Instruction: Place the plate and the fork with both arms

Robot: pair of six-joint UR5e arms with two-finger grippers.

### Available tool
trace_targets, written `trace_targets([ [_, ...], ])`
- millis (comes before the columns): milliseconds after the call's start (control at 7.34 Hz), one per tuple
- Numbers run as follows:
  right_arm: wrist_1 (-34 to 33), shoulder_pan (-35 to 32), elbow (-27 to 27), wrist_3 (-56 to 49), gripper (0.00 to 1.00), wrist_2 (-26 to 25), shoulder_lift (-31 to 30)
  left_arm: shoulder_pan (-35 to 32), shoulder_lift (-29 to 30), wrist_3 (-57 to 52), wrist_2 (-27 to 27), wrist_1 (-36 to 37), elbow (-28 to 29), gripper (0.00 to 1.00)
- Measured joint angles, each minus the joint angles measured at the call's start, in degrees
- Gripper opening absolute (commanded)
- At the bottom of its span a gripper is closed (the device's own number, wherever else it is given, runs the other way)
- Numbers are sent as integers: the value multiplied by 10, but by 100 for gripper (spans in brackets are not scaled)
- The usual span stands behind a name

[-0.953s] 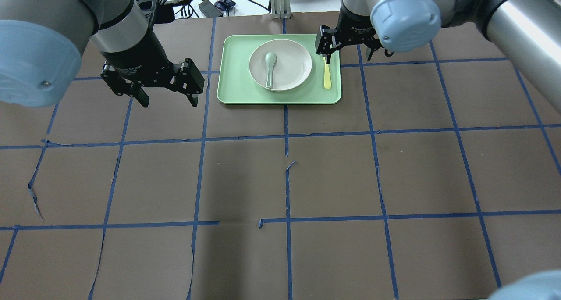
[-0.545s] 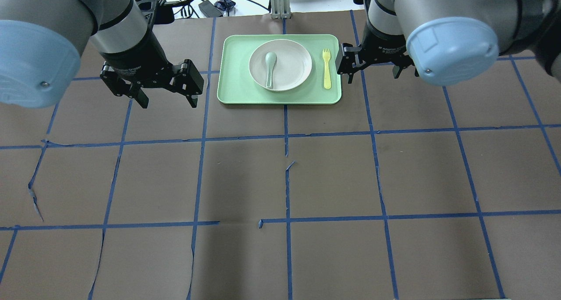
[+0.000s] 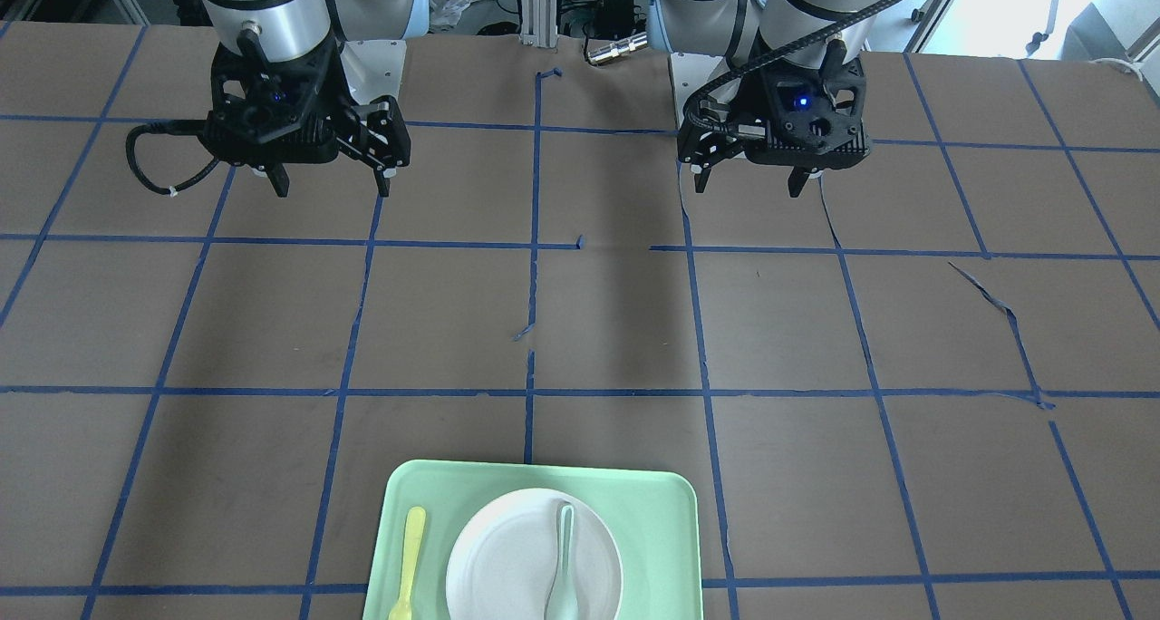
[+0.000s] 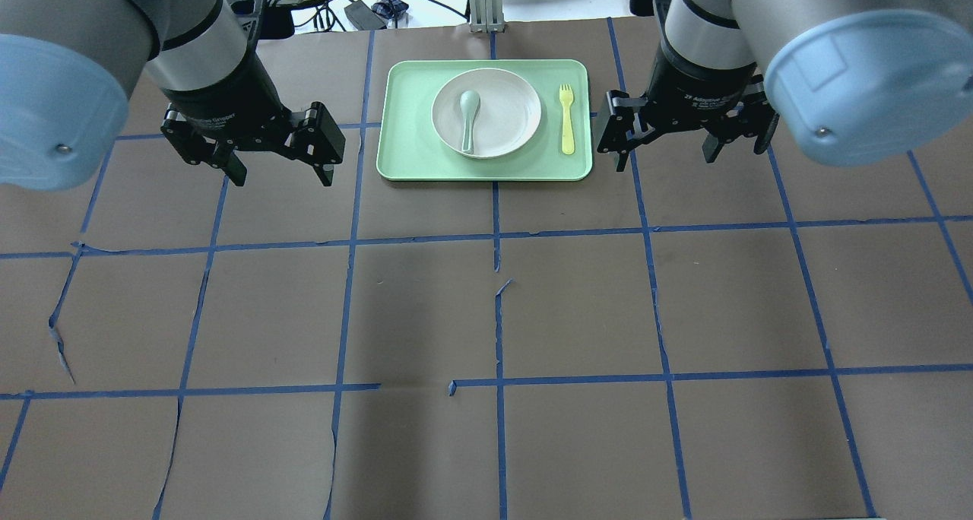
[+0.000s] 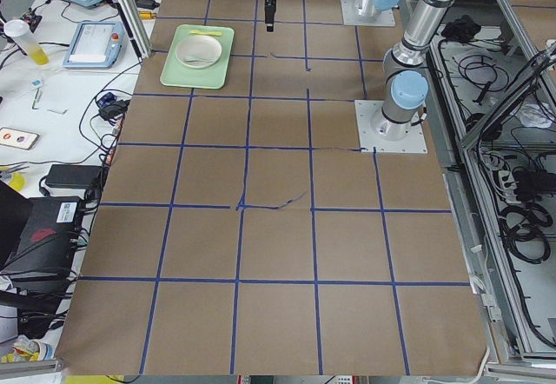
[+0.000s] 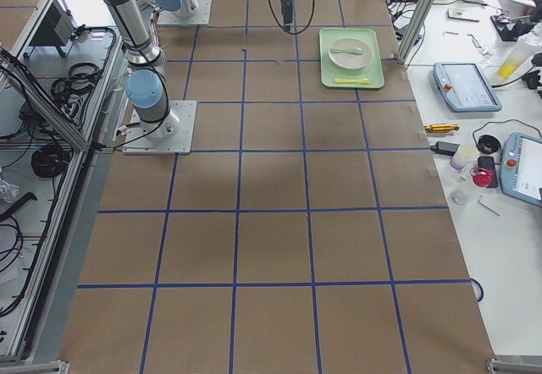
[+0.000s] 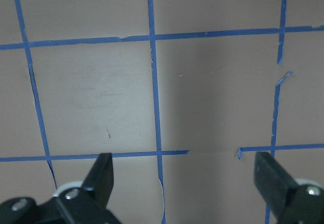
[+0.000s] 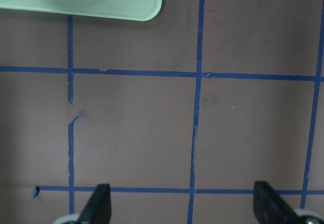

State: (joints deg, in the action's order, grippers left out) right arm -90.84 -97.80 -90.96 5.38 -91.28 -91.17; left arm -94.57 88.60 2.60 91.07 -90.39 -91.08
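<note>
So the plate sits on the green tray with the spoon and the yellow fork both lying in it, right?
Not quite. Only the spoon lies in the plate; the fork lies on the tray beside the plate, apart from it. The overhead view shows this.

Arms: silver-grey tubular metal left arm (image 4: 190, 41) and right arm (image 4: 707, 26), black bands at the wrists.
Caps: round light-blue joint caps (image 4: 53, 109), one small screw each.
Grippers: black two-finger left gripper (image 4: 281, 172) and right gripper (image 4: 665, 159), white lettering on the bodies.
Cables: black corrugated hose (image 3: 816, 35) on the left arm; thin black cable loop (image 3: 169, 190) with a white tie on the right arm.
</note>
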Motion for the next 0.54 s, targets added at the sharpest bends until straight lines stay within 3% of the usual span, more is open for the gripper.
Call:
trace_targets([
  [272, 33, -1, 10, 3, 100, 11, -8, 0, -1, 0, 0, -1, 2, 100],
  [545, 24, -2, 15, 3, 100, 13, -5, 0, -2, 0, 0, -2, 3, 100],
])
